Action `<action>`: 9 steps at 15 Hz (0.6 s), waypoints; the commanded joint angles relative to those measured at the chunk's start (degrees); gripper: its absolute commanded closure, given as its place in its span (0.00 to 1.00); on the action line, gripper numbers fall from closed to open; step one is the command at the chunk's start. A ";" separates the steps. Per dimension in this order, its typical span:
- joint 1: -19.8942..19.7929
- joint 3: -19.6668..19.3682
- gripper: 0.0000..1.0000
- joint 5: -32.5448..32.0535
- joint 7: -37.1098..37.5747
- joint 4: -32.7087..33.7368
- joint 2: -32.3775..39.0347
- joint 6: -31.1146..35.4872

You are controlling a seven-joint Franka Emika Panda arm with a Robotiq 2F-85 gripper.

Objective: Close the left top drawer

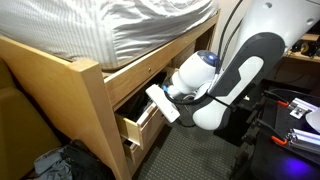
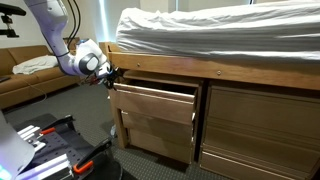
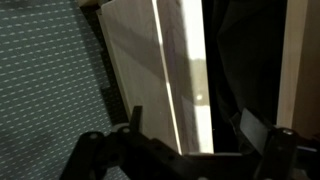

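The left top drawer (image 2: 155,103) is light wood with a plain flat front. It stands pulled out from under the bed in both exterior views (image 1: 133,128). My gripper (image 2: 110,77) is at the drawer's left front corner, also seen in an exterior view (image 1: 160,103). In the wrist view my gripper (image 3: 192,130) is open. Its two dark fingers stand wide apart on either side of the drawer front's pale top edge (image 3: 185,70), with gaps on both sides. The drawer's inside is dark to the right of that edge.
The bed with its white sheet (image 2: 220,30) lies above on a fixed wooden rail (image 2: 230,75). A lower drawer (image 2: 155,140) sits under the open one, and more drawer fronts (image 2: 260,125) are beside it. A thick bed post (image 1: 95,110) stands close by. A sofa (image 2: 30,75) is behind and equipment (image 1: 295,110) lies on a black table.
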 commanded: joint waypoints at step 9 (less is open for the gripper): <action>-10.15 8.89 0.00 3.38 -3.73 5.33 4.07 -1.28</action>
